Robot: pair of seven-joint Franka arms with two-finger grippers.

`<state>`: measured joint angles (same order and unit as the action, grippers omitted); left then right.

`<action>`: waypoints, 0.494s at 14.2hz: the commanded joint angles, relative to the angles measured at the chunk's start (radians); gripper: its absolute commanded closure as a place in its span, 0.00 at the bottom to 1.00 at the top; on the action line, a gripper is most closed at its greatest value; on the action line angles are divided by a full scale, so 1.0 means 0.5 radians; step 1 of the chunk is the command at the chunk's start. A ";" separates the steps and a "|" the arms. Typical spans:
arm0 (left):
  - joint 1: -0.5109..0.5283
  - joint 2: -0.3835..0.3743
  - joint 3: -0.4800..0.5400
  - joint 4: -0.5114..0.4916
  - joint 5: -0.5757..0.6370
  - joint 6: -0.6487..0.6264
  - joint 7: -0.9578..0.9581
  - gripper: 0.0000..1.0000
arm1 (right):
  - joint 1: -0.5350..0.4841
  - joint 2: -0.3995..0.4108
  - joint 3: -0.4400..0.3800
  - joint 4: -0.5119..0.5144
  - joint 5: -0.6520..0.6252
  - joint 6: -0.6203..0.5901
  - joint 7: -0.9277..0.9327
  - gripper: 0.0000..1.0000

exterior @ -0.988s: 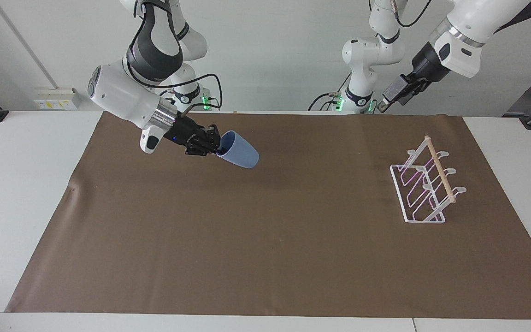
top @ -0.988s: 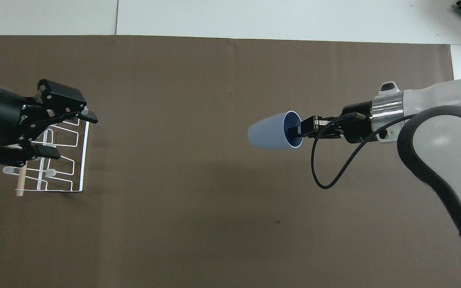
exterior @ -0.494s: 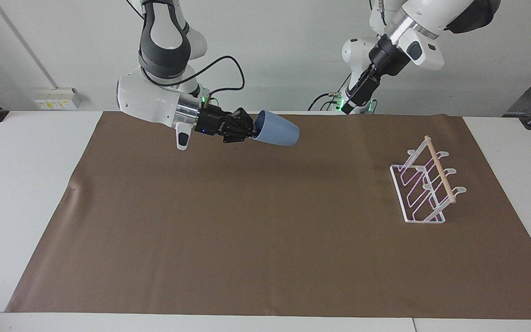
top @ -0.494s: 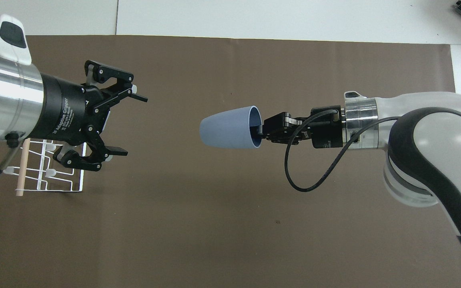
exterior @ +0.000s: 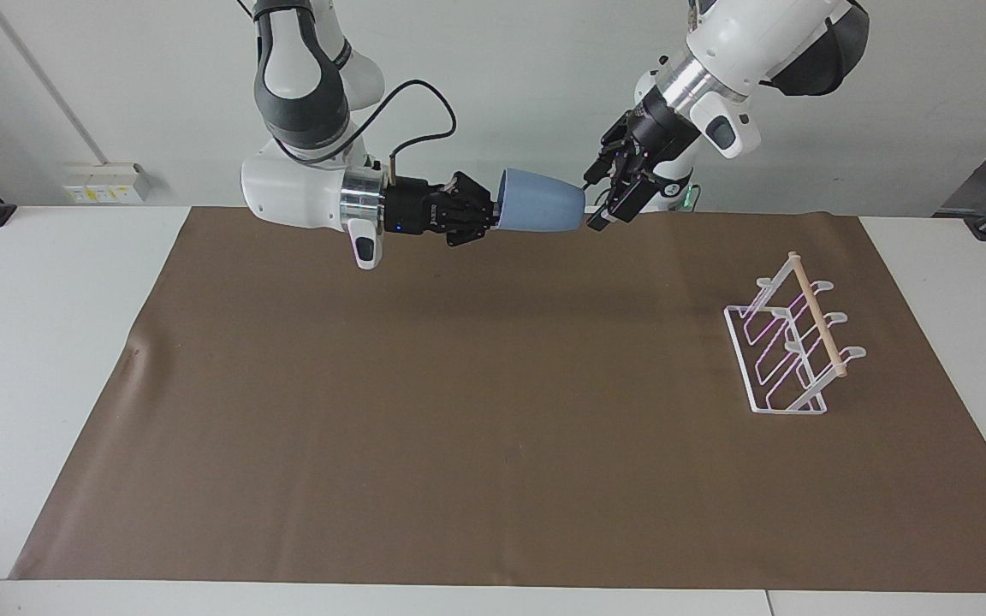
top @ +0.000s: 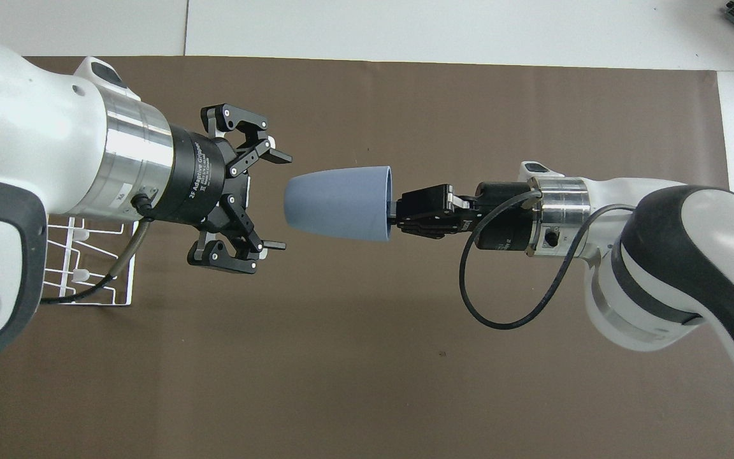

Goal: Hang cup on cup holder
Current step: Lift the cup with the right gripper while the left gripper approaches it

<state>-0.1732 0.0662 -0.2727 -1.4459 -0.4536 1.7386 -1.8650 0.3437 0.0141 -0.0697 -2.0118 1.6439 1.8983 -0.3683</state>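
Right gripper has the cup pinched by the rim, held sideways in the air, with the left gripper spread wide right at its base, maybe touching, so a mistimed handoff drops it well short of the holder.

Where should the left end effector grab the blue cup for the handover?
Judging by its pose, around the closed narrow base. The cup lies level in the air, base toward the open left end effector, and the right end effector pinches the rim.
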 commanded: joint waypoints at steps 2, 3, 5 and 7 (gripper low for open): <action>-0.089 0.039 0.018 0.045 -0.047 0.127 -0.126 0.00 | 0.015 -0.065 -0.005 -0.127 0.118 0.005 -0.150 1.00; -0.126 0.039 0.018 0.045 -0.044 0.149 -0.142 0.00 | 0.015 -0.065 -0.005 -0.127 0.118 0.008 -0.150 1.00; -0.144 0.036 0.018 0.026 -0.041 0.180 -0.175 0.00 | 0.012 -0.065 -0.005 -0.127 0.121 0.002 -0.150 1.00; -0.147 0.027 0.018 -0.019 -0.026 0.213 -0.267 0.00 | 0.012 -0.065 -0.005 -0.124 0.121 0.002 -0.150 1.00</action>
<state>-0.2332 0.0721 -0.2741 -1.4471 -0.4637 1.8163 -1.9539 0.3517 0.0081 -0.0719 -2.0454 1.6695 1.8983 -0.4135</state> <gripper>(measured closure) 0.000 0.956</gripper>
